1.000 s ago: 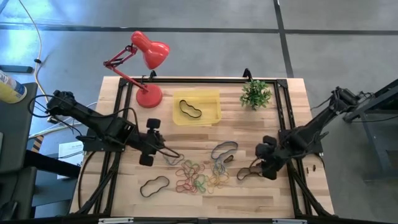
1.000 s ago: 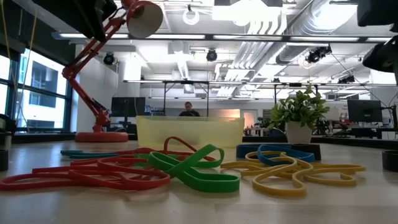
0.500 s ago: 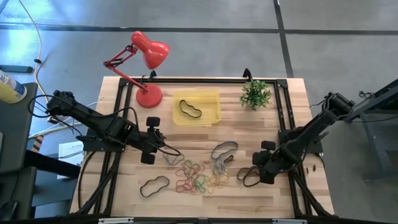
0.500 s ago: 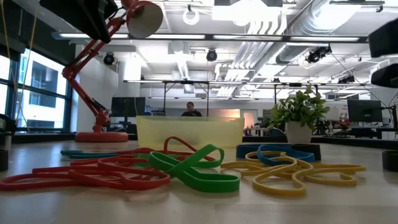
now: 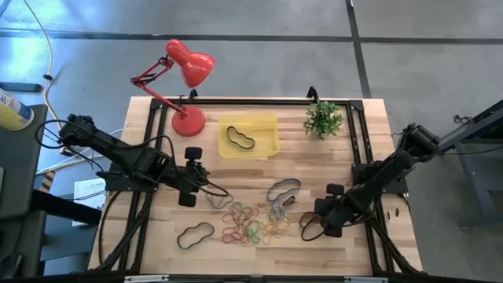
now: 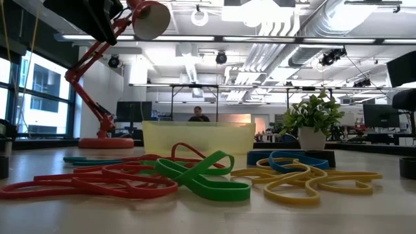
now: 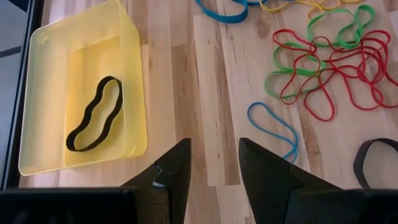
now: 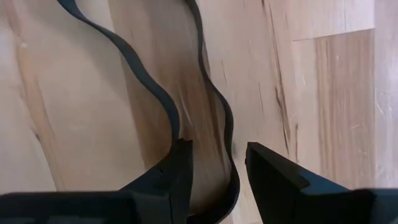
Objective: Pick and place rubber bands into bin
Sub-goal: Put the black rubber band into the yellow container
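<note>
Right wrist view: black rubber band (image 8: 205, 93) between open right gripper (image 8: 217, 163) fingers.

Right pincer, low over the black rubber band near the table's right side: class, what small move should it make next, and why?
Probably close. In the right wrist view the right pincer is open just above the wood, and one strand of the black rubber band runs into the gap between its fingers. Closing there should pinch the strand for carrying to the yellow bin.

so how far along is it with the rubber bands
Done: one black band lies in the yellow bin. In hand: the right gripper is open, low over a black band on the wood, its fingers straddling it, not yet closed. Left: the coloured pile and other dark bands on the table. The left gripper hovers open beside the bin.
</note>
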Controlling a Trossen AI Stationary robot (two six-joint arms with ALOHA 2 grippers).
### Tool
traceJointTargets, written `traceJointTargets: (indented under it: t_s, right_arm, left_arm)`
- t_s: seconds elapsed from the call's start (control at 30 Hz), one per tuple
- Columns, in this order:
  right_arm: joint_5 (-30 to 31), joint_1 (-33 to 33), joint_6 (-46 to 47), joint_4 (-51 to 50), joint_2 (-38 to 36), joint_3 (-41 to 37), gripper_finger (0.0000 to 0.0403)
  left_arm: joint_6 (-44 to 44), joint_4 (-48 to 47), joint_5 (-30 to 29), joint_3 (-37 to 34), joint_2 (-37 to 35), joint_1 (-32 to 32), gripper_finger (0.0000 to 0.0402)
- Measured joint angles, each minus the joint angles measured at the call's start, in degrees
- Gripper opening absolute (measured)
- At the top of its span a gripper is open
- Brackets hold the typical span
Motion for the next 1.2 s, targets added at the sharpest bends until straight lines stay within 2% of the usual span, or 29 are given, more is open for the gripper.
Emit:
traceJointTargets:
  t_s: [0.33,0.43,0.6,0.73,0.8,0.93,1.2]
  right_arm:
    - [-1.5,-0.2,2.2,0.6,1.8,0.1,0.0133]
    - [-1.9,-0.2,2.3,1.3,1.9,0.1,0.0106]
    - [-2.2,-0.1,2.3,2.6,1.9,0.1,0.0015]
    - [-1.5,-0.1,3.9,3.1,1.8,0.0,0.0017]
    - [-0.6,-0.1,4.8,3.3,1.3,0.0,0.0008]
    - [4.9,-0.3,4.6,4.0,-0.6,2.1,0.0007]
    - [12.1,-5.8,-4.7,3.1,-4.0,8.9,0.0003]
  left_arm:
    - [0.2,0.0,-0.4,0.0,0.0,0.0,0.0122]
    - [0.2,0.0,-0.4,0.0,0.0,0.0,0.0122]
    - [0.2,0.0,-0.6,0.0,0.0,0.0,0.0122]
    - [0.2,0.0,-0.6,0.0,0.0,0.0,0.0122]
    - [0.2,0.0,-0.6,0.0,0.0,0.0,0.0122]
    - [0.2,0.0,-0.6,0.0,0.0,0.0,0.0122]
    - [0.5,0.0,-2.5,0.0,0.0,0.0,0.0122]
